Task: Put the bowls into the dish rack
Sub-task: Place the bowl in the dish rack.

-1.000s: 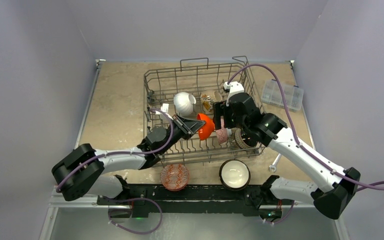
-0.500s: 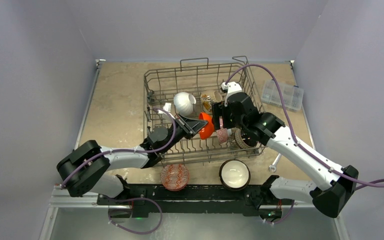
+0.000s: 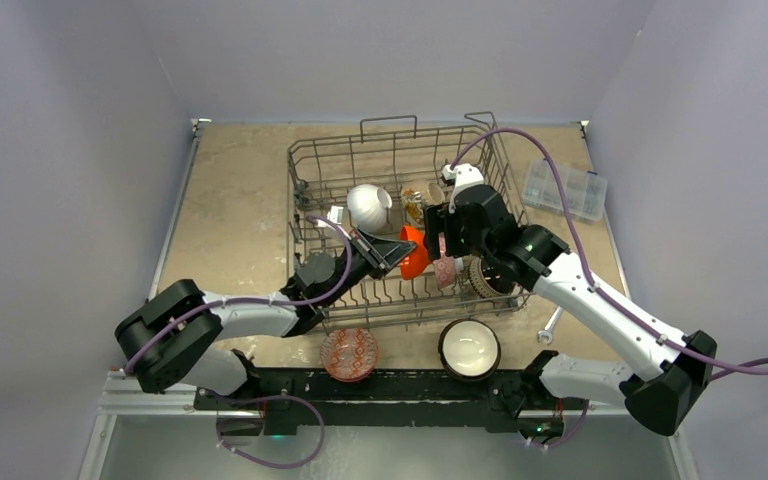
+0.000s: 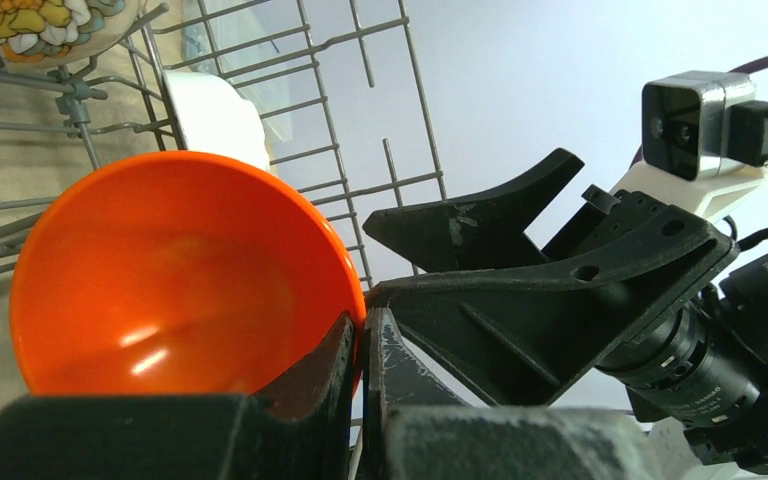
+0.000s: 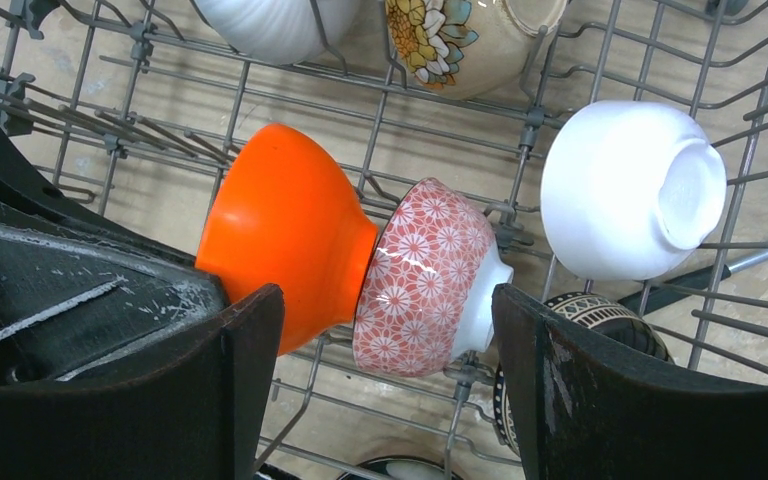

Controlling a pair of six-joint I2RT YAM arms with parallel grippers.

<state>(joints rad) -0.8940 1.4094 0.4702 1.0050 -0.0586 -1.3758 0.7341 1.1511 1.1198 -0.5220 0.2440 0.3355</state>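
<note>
My left gripper point(image 3: 396, 248) point(image 4: 363, 345) is shut on the rim of the orange bowl point(image 3: 413, 253) point(image 4: 170, 280) point(image 5: 285, 235), holding it tilted on its side inside the dish rack point(image 3: 305, 165) point(image 5: 380, 115). The orange bowl's base touches a red-patterned bowl point(image 3: 445, 270) point(image 5: 425, 280) standing among the tines. My right gripper point(image 3: 441, 243) point(image 5: 385, 300) hangs open just above these two bowls, one finger on each side and touching neither. Also in the rack are a white bowl point(image 5: 620, 190), a ribbed white bowl point(image 3: 367, 205), a floral bowl point(image 3: 418, 198) point(image 5: 460, 40) and a dark patterned bowl point(image 3: 482, 278) point(image 5: 600, 315).
On the table in front of the rack lie a red-patterned bowl point(image 3: 350, 353) and a dark bowl with a cream inside point(image 3: 469, 348). A clear compartment box point(image 3: 564, 188) sits right of the rack, and a small metal tool point(image 3: 550, 325) lies near its front right corner.
The left gripper shifted slightly about a second ago, the orange bowl moving with it. Over the last half second nothing has visibly moved.
</note>
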